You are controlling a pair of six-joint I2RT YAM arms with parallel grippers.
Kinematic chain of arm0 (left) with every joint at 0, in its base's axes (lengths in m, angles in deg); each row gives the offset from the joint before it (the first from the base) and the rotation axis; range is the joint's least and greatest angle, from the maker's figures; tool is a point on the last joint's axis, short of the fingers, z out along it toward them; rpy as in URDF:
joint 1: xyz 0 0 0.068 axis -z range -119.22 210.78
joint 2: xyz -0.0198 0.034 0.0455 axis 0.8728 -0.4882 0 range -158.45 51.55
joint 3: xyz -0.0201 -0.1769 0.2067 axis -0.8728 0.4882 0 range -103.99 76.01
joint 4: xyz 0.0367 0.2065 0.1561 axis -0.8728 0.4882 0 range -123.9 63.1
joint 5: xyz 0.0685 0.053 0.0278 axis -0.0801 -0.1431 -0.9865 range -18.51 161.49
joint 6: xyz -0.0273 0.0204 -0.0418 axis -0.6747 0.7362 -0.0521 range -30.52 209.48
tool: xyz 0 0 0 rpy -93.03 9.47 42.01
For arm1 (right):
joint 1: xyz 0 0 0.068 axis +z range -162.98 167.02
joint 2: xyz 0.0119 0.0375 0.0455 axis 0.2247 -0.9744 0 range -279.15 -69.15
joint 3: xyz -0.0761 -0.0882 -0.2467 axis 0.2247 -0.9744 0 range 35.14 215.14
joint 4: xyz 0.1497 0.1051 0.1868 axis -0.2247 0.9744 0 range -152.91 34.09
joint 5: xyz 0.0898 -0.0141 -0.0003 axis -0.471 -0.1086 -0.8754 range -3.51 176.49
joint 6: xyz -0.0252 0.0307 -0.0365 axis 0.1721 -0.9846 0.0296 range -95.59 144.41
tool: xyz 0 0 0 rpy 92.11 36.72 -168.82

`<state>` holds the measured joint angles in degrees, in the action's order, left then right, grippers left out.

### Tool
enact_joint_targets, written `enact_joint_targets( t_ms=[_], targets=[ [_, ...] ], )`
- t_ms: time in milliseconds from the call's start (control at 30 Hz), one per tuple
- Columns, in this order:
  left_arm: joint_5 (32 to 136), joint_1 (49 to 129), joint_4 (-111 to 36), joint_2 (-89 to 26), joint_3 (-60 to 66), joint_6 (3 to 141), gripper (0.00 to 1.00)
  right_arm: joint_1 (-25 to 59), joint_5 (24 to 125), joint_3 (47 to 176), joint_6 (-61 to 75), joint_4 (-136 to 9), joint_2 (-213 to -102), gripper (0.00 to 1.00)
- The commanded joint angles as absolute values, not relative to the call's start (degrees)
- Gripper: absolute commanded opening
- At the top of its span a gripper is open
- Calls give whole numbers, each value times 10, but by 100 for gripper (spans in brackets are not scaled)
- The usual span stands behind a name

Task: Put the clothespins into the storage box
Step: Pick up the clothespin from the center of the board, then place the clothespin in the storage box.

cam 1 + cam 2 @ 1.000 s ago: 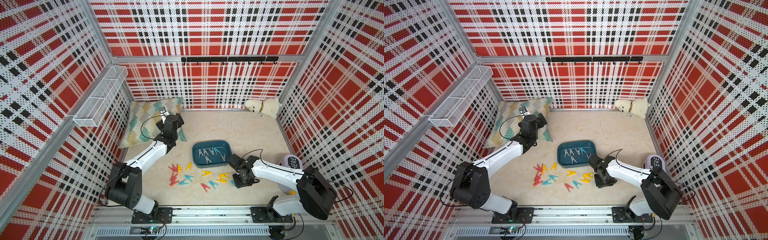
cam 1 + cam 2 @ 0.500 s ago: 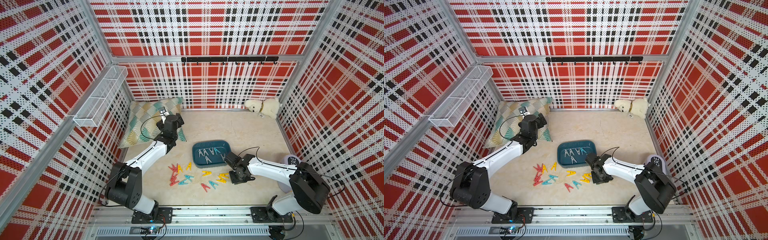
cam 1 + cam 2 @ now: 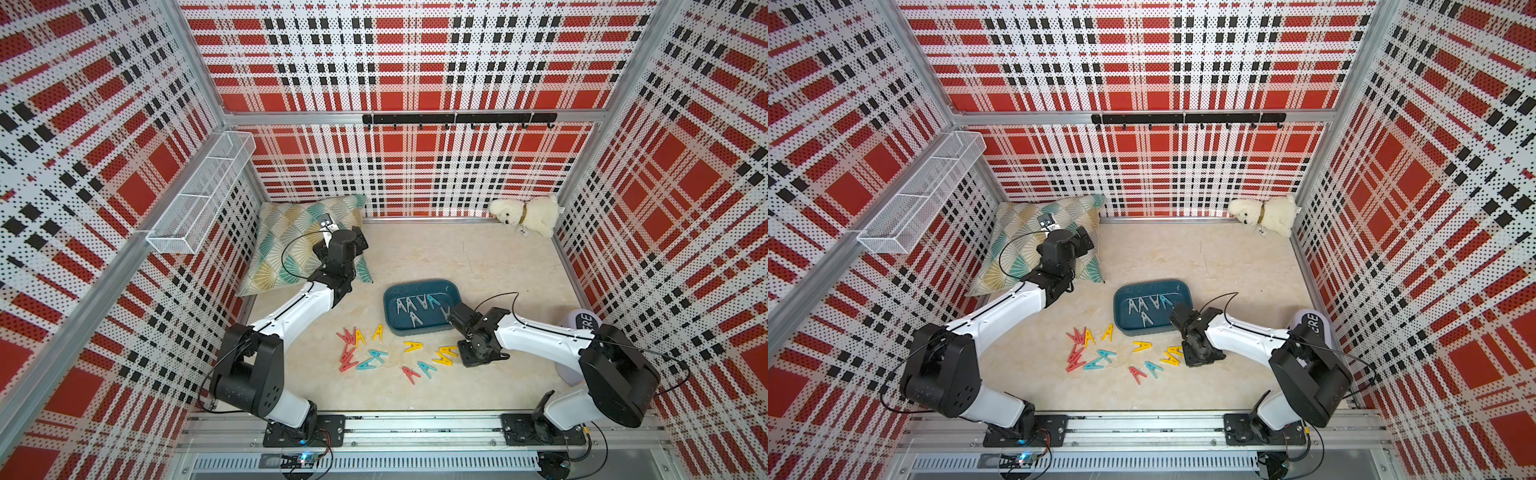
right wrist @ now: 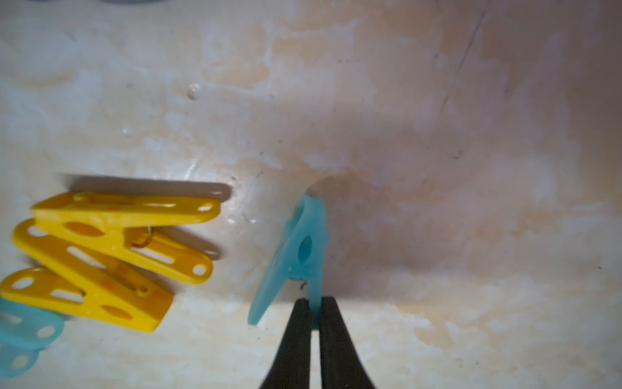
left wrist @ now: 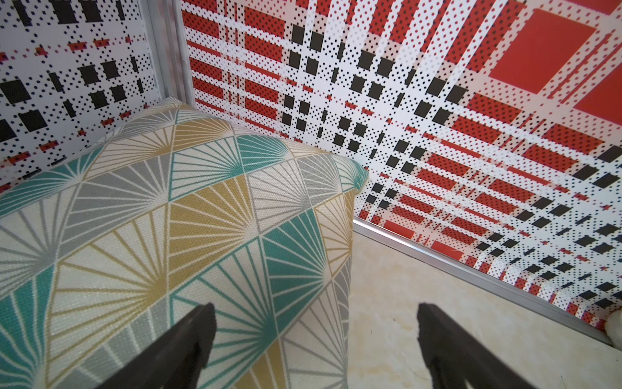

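R gripper clamped on one leg of teal peg, near box. Light, stiff, slick plastic, may pivot. L gripper fingers wide apart.

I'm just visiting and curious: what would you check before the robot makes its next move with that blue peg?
1. Grip: right gripper shut on blue peg: ok.
2. Hold: only one leg pinched, firm enough to lift: cannot tell.
3. Neighbours: yellow pegs lie apart from blue peg: ok.
4. Room: box has bare floor to spare: ok.
5. Other arm: left gripper open, empty, by the pillow, away from box: ok.
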<state>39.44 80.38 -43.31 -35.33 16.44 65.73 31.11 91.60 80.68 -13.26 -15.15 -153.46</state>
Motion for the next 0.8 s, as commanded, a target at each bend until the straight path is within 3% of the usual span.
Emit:
enact_joint_targets(
  t_ms=[0,200,367,767],
  targets=[
    [396,804,-437,-347,157,660,99,315,923,831,-123,-118,-1500,10],
    [390,803,-430,-347,153,665,99,311,919,904,-91,-50,-1449,10],
    [393,803,-428,-346,154,662,99,302,938,1001,-49,-29,-1469,10],
    [394,805,-427,-347,151,666,99,299,905,1184,43,-140,-1714,10]
  ],
)
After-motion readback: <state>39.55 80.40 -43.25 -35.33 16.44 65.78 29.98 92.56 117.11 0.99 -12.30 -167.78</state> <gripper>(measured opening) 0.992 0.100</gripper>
